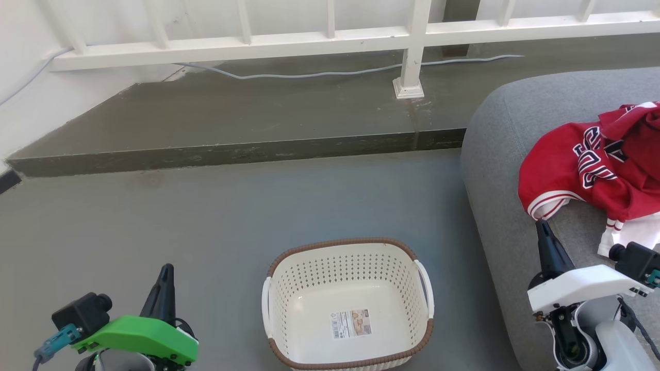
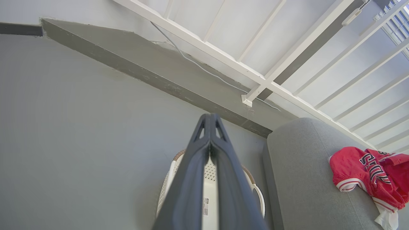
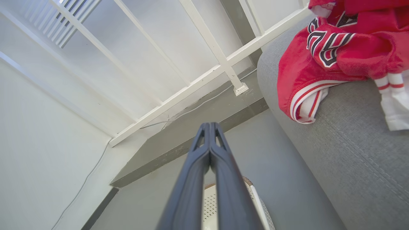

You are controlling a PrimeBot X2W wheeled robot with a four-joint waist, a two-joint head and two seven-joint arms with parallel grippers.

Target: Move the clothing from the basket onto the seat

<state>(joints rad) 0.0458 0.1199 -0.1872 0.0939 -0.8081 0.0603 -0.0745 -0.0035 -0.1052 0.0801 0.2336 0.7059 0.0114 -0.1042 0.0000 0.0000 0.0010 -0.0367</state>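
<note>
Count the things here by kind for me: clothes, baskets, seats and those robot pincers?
clothing, red: 1
basket, cream, empty: 1
seat, grey: 1
grippers, left gripper and right gripper: 2
Total: 5

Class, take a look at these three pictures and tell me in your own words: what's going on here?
A two-armed robot is moving clothing from basket to seat, and the job looks done. The red Bulls jersey lies crumpled on the grey cushion seat. The cream basket stands on the floor with just a sticker label inside. The left gripper and the right gripper are both shut and hold nothing; the right one is near the jersey's striped hem.
</note>
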